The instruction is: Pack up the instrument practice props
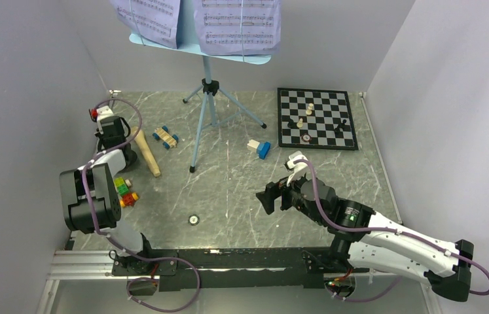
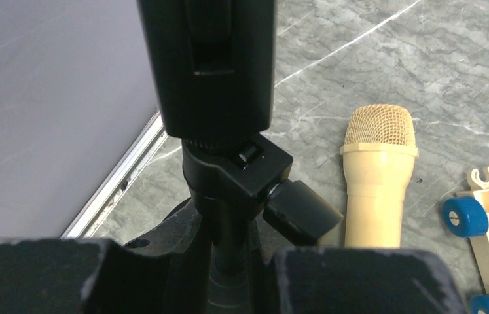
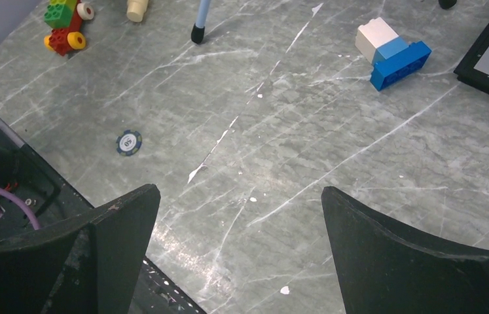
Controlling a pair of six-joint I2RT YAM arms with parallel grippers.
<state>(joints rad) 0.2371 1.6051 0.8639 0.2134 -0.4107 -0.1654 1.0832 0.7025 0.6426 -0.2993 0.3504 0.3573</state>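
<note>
The light-blue music stand (image 1: 206,85) rises on tripod legs at the back centre, with lavender sheet-music pages (image 1: 238,23) on its desk. At the far left, my left gripper (image 2: 228,261) is shut on the thin stem of the short black mic stand (image 2: 238,173), below its clip (image 2: 209,65). The tan microphone (image 2: 379,183) lies flat on the table just right of that stand, free of the clip. My right gripper (image 1: 271,196) hovers open over bare table right of centre, holding nothing.
A chessboard (image 1: 317,118) with pieces lies at the back right. A blue-and-white block (image 1: 259,148), a toy car (image 1: 165,137), stacked coloured blocks (image 1: 125,191) and a small round chip (image 1: 194,220) lie on the marble table. Grey walls close in on three sides.
</note>
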